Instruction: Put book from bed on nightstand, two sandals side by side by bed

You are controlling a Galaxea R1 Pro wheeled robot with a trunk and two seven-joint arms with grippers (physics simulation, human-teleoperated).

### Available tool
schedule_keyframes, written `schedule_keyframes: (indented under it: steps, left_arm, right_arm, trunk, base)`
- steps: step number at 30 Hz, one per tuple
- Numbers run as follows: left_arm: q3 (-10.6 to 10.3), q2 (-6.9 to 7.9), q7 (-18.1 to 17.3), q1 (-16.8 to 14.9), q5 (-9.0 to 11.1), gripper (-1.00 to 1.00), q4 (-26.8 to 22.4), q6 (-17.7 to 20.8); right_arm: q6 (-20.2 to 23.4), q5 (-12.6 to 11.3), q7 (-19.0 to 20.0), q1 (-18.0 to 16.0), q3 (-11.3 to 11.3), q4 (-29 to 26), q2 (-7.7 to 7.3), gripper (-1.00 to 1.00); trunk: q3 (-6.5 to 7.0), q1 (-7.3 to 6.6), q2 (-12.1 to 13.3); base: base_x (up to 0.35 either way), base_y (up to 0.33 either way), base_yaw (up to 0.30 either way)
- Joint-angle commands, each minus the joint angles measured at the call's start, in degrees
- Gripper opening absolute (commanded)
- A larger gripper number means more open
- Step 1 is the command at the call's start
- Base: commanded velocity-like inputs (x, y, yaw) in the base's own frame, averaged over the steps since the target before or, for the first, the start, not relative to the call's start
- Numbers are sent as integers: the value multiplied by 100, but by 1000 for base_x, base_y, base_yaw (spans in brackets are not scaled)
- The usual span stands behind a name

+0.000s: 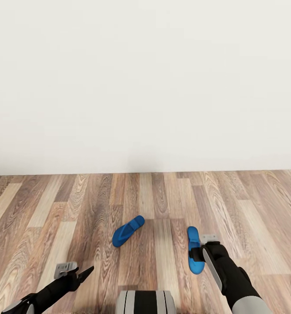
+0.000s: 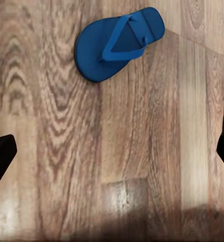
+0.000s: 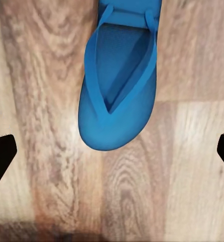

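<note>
the white wall (image 1: 145,83) takes up the upper part of the head view, and below it runs the wood plank floor (image 1: 54,209) of the bedroom. the two sandals both lie flat on that floor, straps up, well apart from each other and pointing different ways. a sliver of something brown shows at the far left edge where wall meets floor; too little of it is in view to name it.

the right arm reaches down over the sandal on the right (image 1: 194,255), and the right hand (image 3: 112,151) hangs above that sandal's toe end with its fingers spread wide to either side, touching nothing. the left hand (image 2: 112,156) is also spread, over bare planks, with the sandal on the left (image 1: 127,230) lying slantwise ahead of it.

the risks, as i judge them: a flip-flop this thin sits almost flush with the floor, so fingers closing from above may scrape the planks or skid the sandal away instead of catching it. gripping the thong strap alone could let the sole swing and land twisted. the pair also lie at different angles, so one must be turned as well as carried, or they will not end up side by side. how far they must travel to reach the bed cannot be told from here.

no brand, label or writing can be read on either sandal or anywhere else.
</note>
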Motion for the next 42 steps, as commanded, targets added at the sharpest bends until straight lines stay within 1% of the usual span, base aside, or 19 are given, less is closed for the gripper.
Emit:
schedule_keyframes:
  steps: [1,8,10,14,16,19,32,42]
  left_arm:
    - [6,-1,-16,-2,45,100,0,55]
    - [5,-1,-16,-2,45,100,0,55]
    - [5,-2,-16,-2,45,100,0,55]
    - [6,-2,-16,-2,45,100,0,55]
    - [6,-2,-21,-2,45,100,0,55]
    - [6,1,-24,-2,45,100,0,55]
    - [4,0,-19,-2,45,100,0,60]
    - [-3,-2,-25,-2,44,100,0,55]
  right_arm:
    - [26,-6,-23,-2,14,-2,-6,100]
    - [16,-19,-22,-2,4,24,-30,100]
    - [-12,-16,-21,-2,-1,104,-34,100]
    - [-379,-12,-23,-2,-4,327,-32,100]
    - [-863,-11,-17,-2,-5,502,-43,100]
    - [-1054,-11,-9,-2,-6,560,-47,100]
    - [-1146,-5,-6,-2,-6,588,-40,100]
    - [-1147,0,-13,-2,-4,589,-40,100]
  trunk:
    - [-27,1,-3]
    - [-182,19,-12]
    - [-182,19,-12]
    - [-182,19,-12]
    - [-182,19,-12]
    - [-182,19,-12]
    - [-182,19,-12]
    - [-182,19,-12]
  base:
    - [0,0,0]
    - [0,0,0]
    - [0,0,0]
    - [0,0,0]
    - [0,0,0]
    - [0,0,0]
    - [1,0,0]
    - [132,0,0]
